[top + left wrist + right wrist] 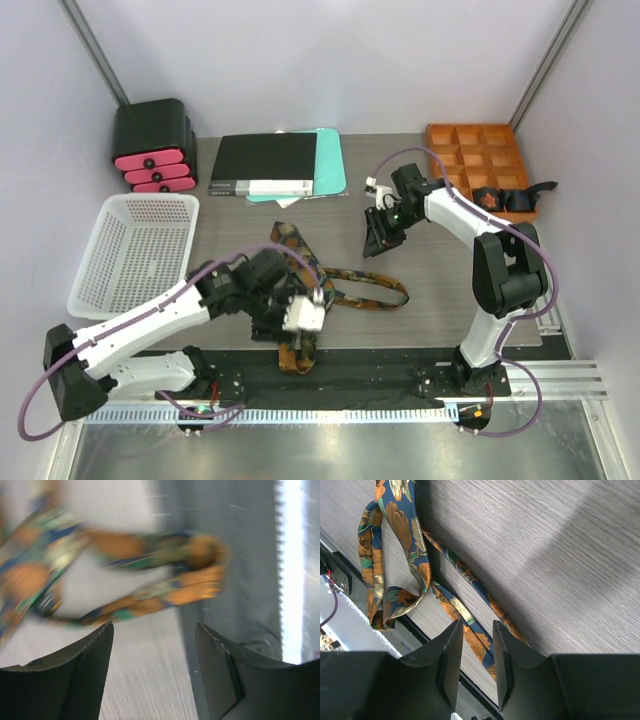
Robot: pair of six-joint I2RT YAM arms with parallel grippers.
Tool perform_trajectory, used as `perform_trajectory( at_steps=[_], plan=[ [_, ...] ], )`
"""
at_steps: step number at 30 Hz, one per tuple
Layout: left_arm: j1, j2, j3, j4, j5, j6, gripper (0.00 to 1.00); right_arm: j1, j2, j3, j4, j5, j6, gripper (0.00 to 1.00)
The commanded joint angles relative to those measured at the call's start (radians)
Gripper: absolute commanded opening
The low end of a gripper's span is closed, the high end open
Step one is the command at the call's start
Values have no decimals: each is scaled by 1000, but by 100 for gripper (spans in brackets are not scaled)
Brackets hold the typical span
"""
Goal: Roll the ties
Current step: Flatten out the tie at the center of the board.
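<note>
Grey tabletop (450, 300) holds the tie (288, 238), looped by the middle of the near edge, a second loop reaching toward the right edge. Left fingers (75, 680), spread and empty, move well above it; right fingers (447, 665), barely parted and empty, hover well apart.

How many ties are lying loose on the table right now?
1. The tie lies unrolled across the middle of the table, reaching its near edge. A patterned item in the orange tray at far right may be another; it is too small to tell.
</note>
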Motion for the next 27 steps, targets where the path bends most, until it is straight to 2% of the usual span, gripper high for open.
perform_trajectory(
  at_steps=[1,2,4,10,14,18,19,23,27],
  plan=[
    [299,84,115,130,64,-55,67,4,-35,22,3,-24,-13,36],
    [402,155,157,122,121,-41,67,10,-39,11,11,-24,-13,36],
    [443,222,182,113,140,12,65,16,-43,-1,18,-28,-10,36],
    [444,279,121,304,135,120,62,55,-38,-26,40,-113,11,34],
    [453,308,95,311,124,101,60,170,-38,-49,136,-85,82,46],
    [470,274,38,387,92,-32,60,288,14,-21,184,50,120,51],
    [487,271,35,419,104,-119,60,317,22,-17,196,70,120,52],
    [662,264,52,436,209,-303,60,371,34,-46,247,207,131,59],
    [756,224,49,453,264,-411,61,437,23,-98,316,320,125,63]
  ],
)
